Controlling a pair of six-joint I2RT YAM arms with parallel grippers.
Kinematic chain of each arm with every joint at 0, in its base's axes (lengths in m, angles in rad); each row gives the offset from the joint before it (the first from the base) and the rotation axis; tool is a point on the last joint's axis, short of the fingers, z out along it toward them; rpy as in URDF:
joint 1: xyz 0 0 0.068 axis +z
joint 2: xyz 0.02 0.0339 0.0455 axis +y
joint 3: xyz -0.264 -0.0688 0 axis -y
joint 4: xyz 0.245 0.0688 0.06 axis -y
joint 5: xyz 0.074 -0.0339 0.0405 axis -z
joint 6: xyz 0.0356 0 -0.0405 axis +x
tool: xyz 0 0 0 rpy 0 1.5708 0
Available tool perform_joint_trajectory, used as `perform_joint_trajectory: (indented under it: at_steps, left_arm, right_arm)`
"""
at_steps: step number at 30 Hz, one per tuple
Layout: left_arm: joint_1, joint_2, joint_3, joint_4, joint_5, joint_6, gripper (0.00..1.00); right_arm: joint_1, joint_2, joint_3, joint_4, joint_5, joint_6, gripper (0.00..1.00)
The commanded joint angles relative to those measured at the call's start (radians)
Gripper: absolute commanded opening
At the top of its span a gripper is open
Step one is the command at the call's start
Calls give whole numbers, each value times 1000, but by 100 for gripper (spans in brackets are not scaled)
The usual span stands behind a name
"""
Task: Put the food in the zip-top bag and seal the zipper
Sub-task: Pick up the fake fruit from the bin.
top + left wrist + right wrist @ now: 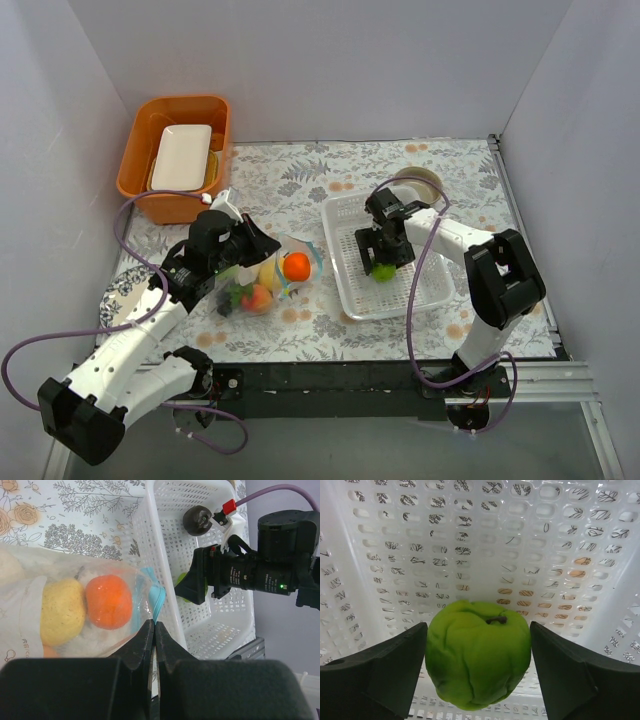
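The zip-top bag (255,290) lies left of the white basket (345,295), holding an orange (108,601), a yellow lemon (61,611) and other food. My left gripper (154,625) is shut on the bag's mouth edge, and the teal zipper (156,597) runs into its jaws. A green piece (477,665) sits inside the basket (470,540), and my right gripper (477,630) stands open around it. One finger touches it; a sliver of gap shows at the other.
An orange bin (135,165) holding a white tray (181,157) stands at the back left. A round beige object (420,180) sits behind the basket. A patterned plate (122,298) lies at the left edge. Grey walls enclose the table.
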Motion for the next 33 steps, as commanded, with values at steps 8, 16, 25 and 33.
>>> perform_joint_trajectory:
  at_steps: [8, 16, 25, 33]
  left_arm:
    - [2, -11, 18, 2, 6, 3, 0]
    - [2, -8, 24, 1, 11, 13, 0]
    - [2, -16, 13, -1, 11, 9, 0]
    - [3, -17, 11, 1, 17, 7, 0]
  right_arm:
    - [2, -116, -29, 63, 43, -4, 95]
    - [4, -107, -22, 54, 38, 16, 88]
    - [2, -133, -66, 29, 50, 16, 83]
    - [2, -202, -72, 39, 6, 25, 49]
